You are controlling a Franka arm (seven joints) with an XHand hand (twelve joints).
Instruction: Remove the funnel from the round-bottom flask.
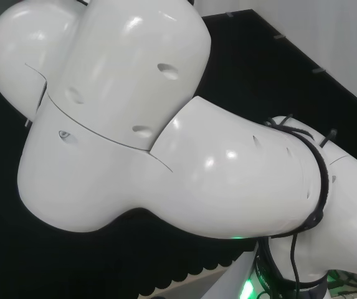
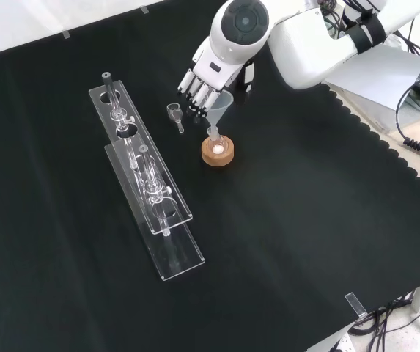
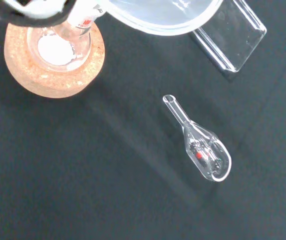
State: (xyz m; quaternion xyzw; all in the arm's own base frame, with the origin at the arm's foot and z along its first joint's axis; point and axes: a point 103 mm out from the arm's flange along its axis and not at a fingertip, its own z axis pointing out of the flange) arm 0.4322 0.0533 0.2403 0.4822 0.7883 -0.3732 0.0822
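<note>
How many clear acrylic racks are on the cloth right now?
1, left of the hand in the front view: a single two-level rack, its holed top plate over a base plate. More could be hidden behind the arm.

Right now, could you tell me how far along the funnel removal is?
Done: the hand has reached the funnel, its fingers pointing down beside the rim. In hand: still open beside it; no grasp is visible. Left: the funnel still sits in the round-bottom flask on its cork ring, so lifting out remains.
</note>
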